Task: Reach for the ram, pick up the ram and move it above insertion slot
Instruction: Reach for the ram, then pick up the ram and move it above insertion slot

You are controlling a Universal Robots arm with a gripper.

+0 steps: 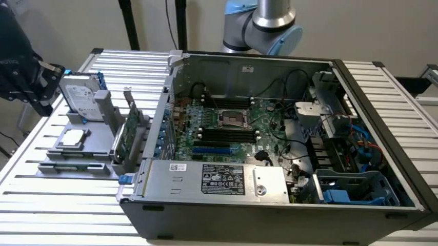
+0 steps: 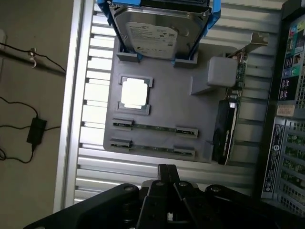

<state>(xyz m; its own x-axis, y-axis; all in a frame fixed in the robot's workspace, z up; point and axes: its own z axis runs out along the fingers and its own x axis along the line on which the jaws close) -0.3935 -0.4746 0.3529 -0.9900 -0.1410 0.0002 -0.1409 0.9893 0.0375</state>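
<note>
Slatted metal surface (image 2: 95, 163) carries a grey tray (image 2: 167, 107) beside the open computer case (image 1: 274, 221). The ram (image 2: 152, 147) stands on edge in the tray, a second stick (image 2: 155, 129) parallel beside it. The ram sits ahead of and below the tool (image 2: 167, 174), apart from it, long axis crosswise to the tool's reach. The tool is pressed together, empty.

We're seeing the table (image 1: 383, 92) showing silver w/ a parallel-slat pattern. Tray (image 2: 167, 114) is looking flat grey; ram sticks (image 2: 153, 127) are showing dull green. Drive (image 2: 155, 33) is gleaming silver w/ white label, in a blue frame (image 2: 215, 12). Chip (image 2: 134, 93) is glaring white. Card (image 2: 224, 133) is showing black w/ green edge. Gripper (image 2: 167, 183) is reading black. Case (image 1: 274, 220) is looking dk grey; board (image 1: 226, 133) is showing green w/ black slots. PSU (image 1: 178, 179) is shining silver, blk-&-white label. Arm (image 1: 270, 20) is showing silver w/ pale blue caps.
</note>
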